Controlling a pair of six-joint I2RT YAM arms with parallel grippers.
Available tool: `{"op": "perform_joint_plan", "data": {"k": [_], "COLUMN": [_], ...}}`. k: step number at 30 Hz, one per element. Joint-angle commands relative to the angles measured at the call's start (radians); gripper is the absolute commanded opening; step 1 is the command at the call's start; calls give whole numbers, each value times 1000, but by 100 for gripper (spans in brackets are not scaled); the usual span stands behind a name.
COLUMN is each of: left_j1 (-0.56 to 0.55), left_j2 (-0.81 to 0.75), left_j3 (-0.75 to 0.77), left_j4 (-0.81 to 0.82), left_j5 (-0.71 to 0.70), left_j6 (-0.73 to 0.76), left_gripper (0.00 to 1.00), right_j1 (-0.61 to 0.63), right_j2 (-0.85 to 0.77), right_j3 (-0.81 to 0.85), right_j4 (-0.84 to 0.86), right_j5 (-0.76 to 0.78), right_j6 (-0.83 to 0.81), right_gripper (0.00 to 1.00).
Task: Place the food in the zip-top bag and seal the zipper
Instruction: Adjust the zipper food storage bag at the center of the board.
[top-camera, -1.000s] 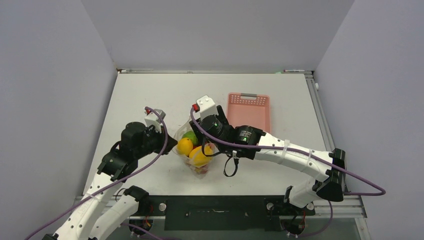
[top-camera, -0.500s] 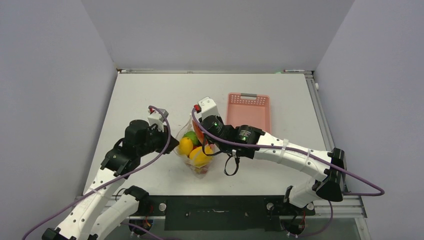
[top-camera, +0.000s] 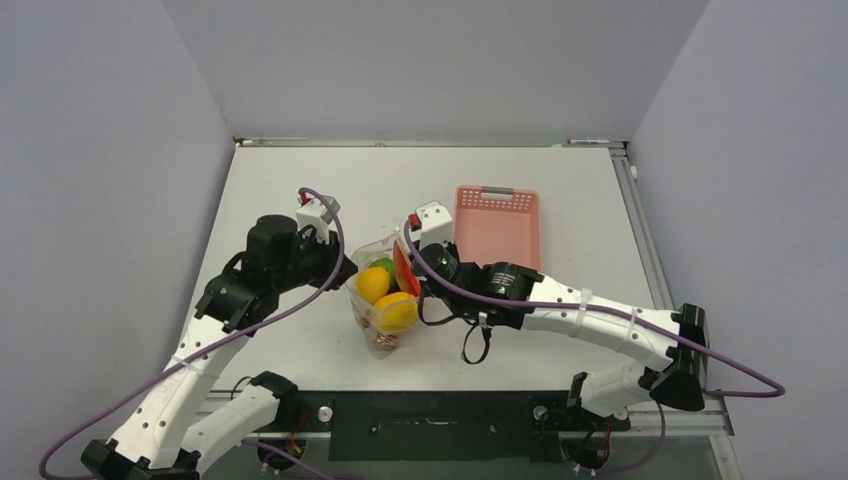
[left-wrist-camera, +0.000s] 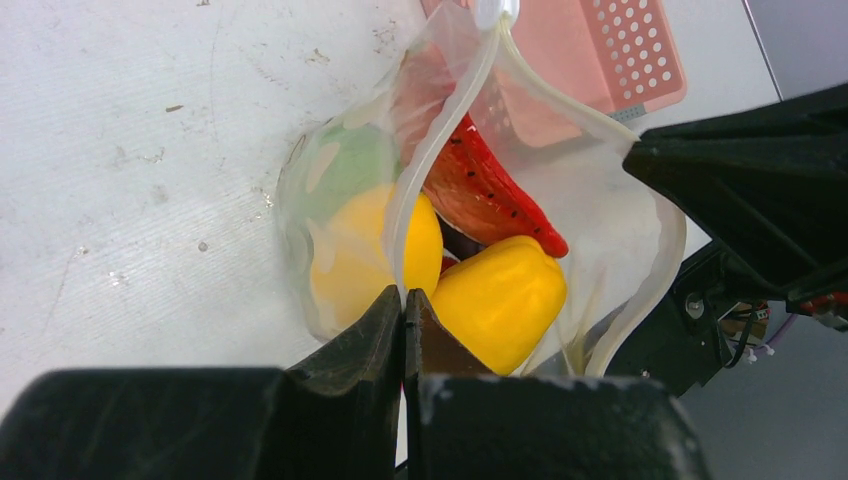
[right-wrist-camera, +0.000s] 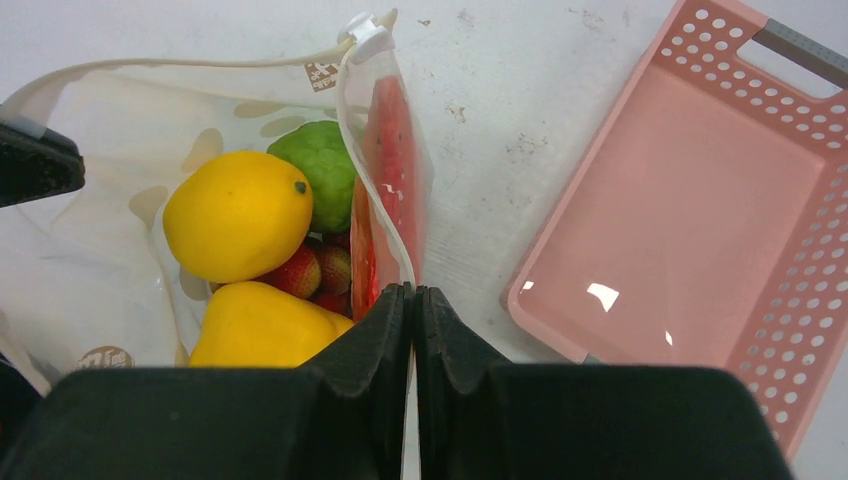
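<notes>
Evidently both jaws clamped on zip-top bag (right-wrist-camera: 80, 260) zipper (left-wrist-camera: 432, 150); brown label (right-wrist-camera: 322, 72) print illegible, perhaps logo.

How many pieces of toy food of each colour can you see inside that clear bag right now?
Yellow: 2, a lemon and a pepper
Green: 1, a round fruit
Red: at least 4, a seeded slice and three or more strawberries
Total: at least 7 in view; more may be hidden underneath.
</notes>
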Motion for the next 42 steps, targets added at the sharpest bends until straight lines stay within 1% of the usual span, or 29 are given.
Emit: {"op": "perform_joint_plan", "data": {"k": [1, 8, 10, 12, 15, 20, 22, 25, 30, 31, 32, 33, 35, 37, 39, 42], "left_j1": [0, 0, 0, 0, 0, 0, 0, -2, -2, -2, -2, -3, -3, -5, -6, -9], "left_j2": [37, 110, 126, 146, 160, 170, 167, 158, 127, 120, 116, 113, 108, 105, 105, 114], "left_j3": [111, 161, 163, 160, 137, 94, 85, 73, 21, 8, -1, -5, -9, -13, -19, -26], "left_j4": [4, 14, 20, 29, 67, 128, 148, 164, 213, 224, 229, 230, 231, 236, 240, 241], "left_j5": [15, 61, 83, 104, 132, 198, 232, 271, 312, 323, 331, 336, 342, 355, 370, 380], "left_j6": [38, 62, 76, 86, 94, 96, 100, 112, 117, 117, 117, 119, 122, 122, 122, 121], "left_gripper": [0, 0, 0, 0, 0, 0, 0, 0, 0, 0, 0, 0, 0, 0, 0, 0], "right_j1": [89, 264, 310, 361, 424, 496, 517, 529, 529, 529, 529, 530, 526, 515, 498, 470], "right_j2": [-88, -103, -90, -64, -38, 13, 36, 63, 56, 48, 36, 20, -19, -66, -118, -165], "right_j3": [-29, -77, -93, -102, -118, -95, -68, -38, -35, -38, -41, -50, -69, -103, -147, -178], "right_j4": [61, 53, 50, 24, 18, -13, -56, -78, -89, -85, -73, -44, -5, 71, 119, 162], "right_j5": [153, 394, 459, 544, 630, 708, 734, 747, 753, 754, 753, 748, 730, 693, 653, 589], "right_j6": [123, 320, 380, 477, 564, 662, 711, 725, 700, 681, 650, 569, 494, 382, 317, 225], "right_gripper": [5, 5, 5, 5, 5, 5, 5, 5, 5, 7, 10, 11, 17, 21, 22, 30]}}
